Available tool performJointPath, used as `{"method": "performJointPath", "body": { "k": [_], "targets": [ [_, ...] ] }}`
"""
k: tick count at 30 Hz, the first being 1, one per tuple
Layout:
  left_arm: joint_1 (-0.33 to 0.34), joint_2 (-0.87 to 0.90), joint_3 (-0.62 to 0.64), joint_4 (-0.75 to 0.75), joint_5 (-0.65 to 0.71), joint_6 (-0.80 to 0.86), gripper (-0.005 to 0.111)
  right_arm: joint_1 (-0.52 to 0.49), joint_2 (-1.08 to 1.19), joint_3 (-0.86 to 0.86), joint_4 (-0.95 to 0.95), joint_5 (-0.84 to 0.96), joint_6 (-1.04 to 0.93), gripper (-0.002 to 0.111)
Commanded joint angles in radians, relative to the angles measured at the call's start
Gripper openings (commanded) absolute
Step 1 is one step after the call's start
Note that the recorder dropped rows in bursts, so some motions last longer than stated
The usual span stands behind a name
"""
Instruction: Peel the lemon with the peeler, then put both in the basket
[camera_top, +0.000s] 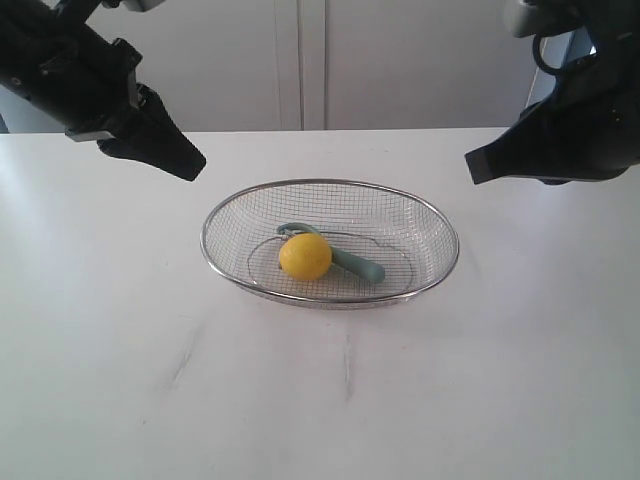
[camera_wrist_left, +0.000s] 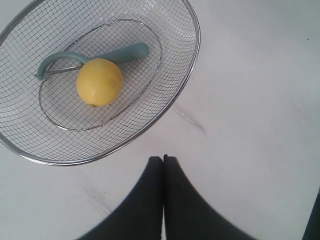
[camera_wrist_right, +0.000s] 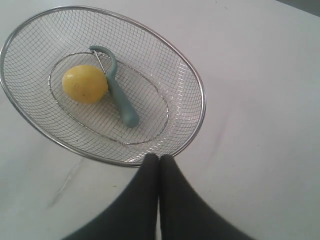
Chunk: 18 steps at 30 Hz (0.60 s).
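Note:
The yellow lemon (camera_top: 304, 256) (camera_wrist_left: 99, 81) (camera_wrist_right: 85, 83) lies in the middle of the silver wire basket (camera_top: 217, 216) (camera_wrist_left: 192, 60) (camera_wrist_right: 197, 90) on the white table. The teal peeler (camera_top: 355, 263) (camera_wrist_left: 120, 53) (camera_wrist_right: 121, 102) rests behind and against it, handle pointing right in the exterior view. My left gripper (camera_top: 193, 163) (camera_wrist_left: 163, 159) hangs above the table to the basket's left, shut and empty. High on the right, my right gripper (camera_top: 472, 165) (camera_wrist_right: 159, 158) is also shut with nothing in it, just outside the basket's rim.
The white table (camera_top: 120, 380) has faint scuff marks in front of the basket. A pale wall with panel seams runs behind the table's far edge.

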<state>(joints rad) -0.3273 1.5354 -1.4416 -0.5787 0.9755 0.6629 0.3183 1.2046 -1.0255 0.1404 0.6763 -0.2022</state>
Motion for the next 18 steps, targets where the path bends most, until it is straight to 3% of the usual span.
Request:
{"method": "performJointPath", "body": {
  "k": [1, 8, 14, 18],
  "targets": [
    [0.001, -0.011, -0.003, -0.010, 0.009, -0.007, 0.000, 0.000, -0.009, 0.002, 0.002, -0.005, 0.000, 0.000],
    [0.001, -0.011, -0.003, -0.010, 0.001, -0.007, 0.000, 0.000, -0.094, 0.003, 0.001, -0.007, 0.000, 0.000],
    [0.001, -0.011, -0.003, -0.010, -0.033, -0.007, 0.000, -0.020, -0.369, 0.003, 0.001, -0.009, 0.000, 0.000],
    [0.001, -0.011, -0.003, -0.010, -0.048, -0.007, 0.000, -0.250, -0.643, 0.003, -0.009, -0.011, 0.000, 0.000]
  ]
}}
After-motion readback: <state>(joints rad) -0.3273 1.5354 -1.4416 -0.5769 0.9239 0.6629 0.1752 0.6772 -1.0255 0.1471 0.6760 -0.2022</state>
